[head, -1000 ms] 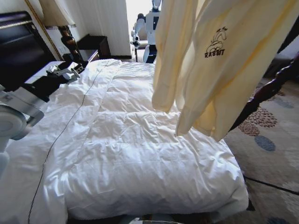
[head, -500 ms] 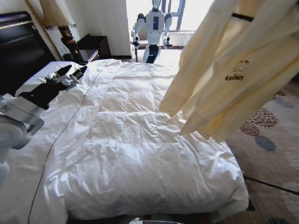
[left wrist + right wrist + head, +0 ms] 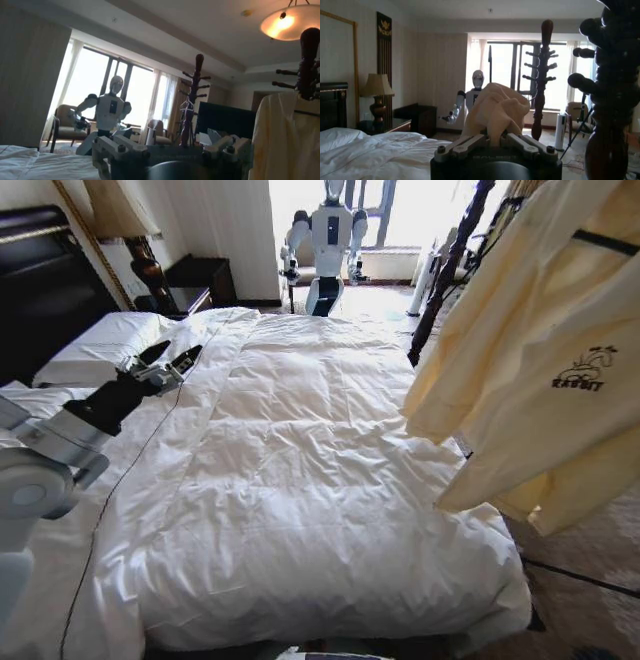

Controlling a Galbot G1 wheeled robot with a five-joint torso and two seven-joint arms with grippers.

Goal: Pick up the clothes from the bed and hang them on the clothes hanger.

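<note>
The clothes, a pale yellow shirt (image 3: pixel 540 360) with a small dark rabbit print, hang in the air past the right edge of the bed (image 3: pixel 300 480). A thin dark strip crosses the shirt near its top. In the right wrist view my right gripper (image 3: pixel 495 141) is shut on a bunch of the yellow fabric (image 3: pixel 497 107). My left gripper (image 3: pixel 175 360) hovers open over the bed's left side near the pillow, with nothing between its fingers. The left wrist view shows the left gripper (image 3: pixel 170 150) with the shirt (image 3: pixel 280 138) beside a dark post.
A dark wooden coat stand (image 3: pixel 450 270) rises beyond the bed's far right corner; a turned post (image 3: pixel 615 93) stands close to my right wrist. Another white robot (image 3: pixel 328 240) stands by the window. A lamp and nightstand (image 3: pixel 190 280) are at the back left. Patterned carpet lies on the right.
The shirt has swung to the right, from over the bed to beyond its right edge. My left arm has slid slightly back and to the right over the duvet.
</note>
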